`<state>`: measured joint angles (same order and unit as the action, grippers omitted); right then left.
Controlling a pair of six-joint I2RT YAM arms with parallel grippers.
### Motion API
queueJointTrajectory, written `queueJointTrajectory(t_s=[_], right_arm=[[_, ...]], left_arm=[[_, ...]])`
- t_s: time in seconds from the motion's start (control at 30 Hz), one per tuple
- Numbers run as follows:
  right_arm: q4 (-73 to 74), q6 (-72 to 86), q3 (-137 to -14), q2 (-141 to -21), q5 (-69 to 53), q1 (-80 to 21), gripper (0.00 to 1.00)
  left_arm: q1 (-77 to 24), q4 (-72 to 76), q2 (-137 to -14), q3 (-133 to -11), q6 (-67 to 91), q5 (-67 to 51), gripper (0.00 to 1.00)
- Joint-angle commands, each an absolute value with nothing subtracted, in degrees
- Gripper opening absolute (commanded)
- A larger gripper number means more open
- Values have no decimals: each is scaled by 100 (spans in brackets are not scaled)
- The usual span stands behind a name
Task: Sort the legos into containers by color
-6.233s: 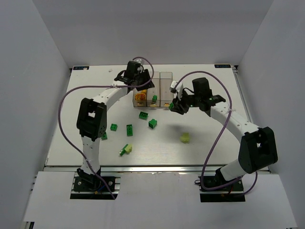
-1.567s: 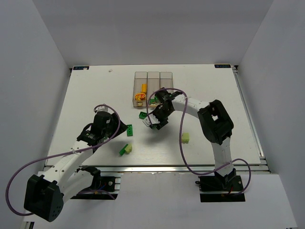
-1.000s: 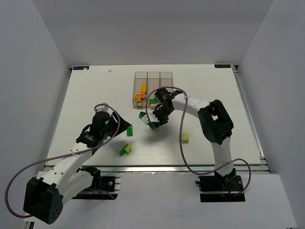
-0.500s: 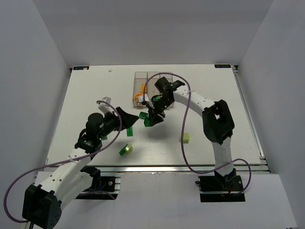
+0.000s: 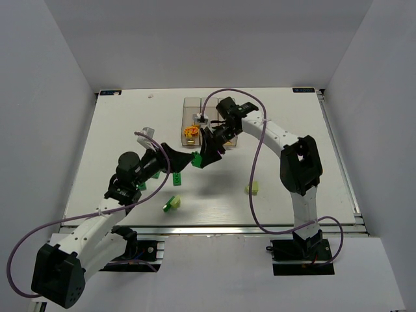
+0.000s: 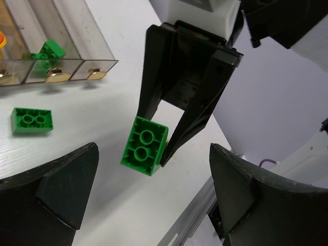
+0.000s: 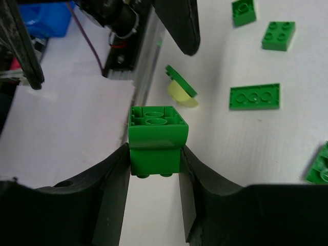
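My right gripper [image 5: 203, 156] hangs above the table, shut on a bright green lego [image 5: 196, 159]; the same lego [image 7: 156, 136] fills the gap between its fingers in the right wrist view. My left gripper [image 5: 174, 162] is open, just left of that held lego [image 6: 145, 146], with nothing between its fingers [image 6: 51, 192]. The clear containers [image 5: 208, 120] stand behind. Orange legos [image 5: 190, 130] lie in the left bin and a green one [image 6: 48, 51] in the middle bin. Loose green legos [image 5: 177, 180] [image 7: 254, 96] lie on the table.
A pale yellow-green lego with a green plate on it [image 5: 171, 205] lies near the front edge. Another pale lego [image 5: 252, 188] sits right of centre. More green legos [image 7: 278, 35] [image 6: 32, 119] are scattered between the arms. White walls enclose the table [image 5: 292, 195].
My left gripper has opened wide and risen toward the right gripper. The right arm has lifted the green lego up and across toward the left gripper.
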<state>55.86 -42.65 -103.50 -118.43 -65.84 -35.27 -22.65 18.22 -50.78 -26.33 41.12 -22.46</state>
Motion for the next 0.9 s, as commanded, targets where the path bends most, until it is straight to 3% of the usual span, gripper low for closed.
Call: queueJointTrajectory(t_s=[0.0, 0.5, 0.87], right_arm=[[5652, -3807, -10573, -11452, -7434, -3524, 0], [2884, -757, -10055, -11206, -8613, -3516, 0], [2611, -527, -9870, -11188, -8587, -3516, 0]], left_arm=[[-2285, 2320, -5106, -2883, 4096, -2566, 98], [-2303, 3357, -5326, -2760, 4825, -3041, 92], [-2303, 3920, -5502, -2637, 5238, -3111, 78]])
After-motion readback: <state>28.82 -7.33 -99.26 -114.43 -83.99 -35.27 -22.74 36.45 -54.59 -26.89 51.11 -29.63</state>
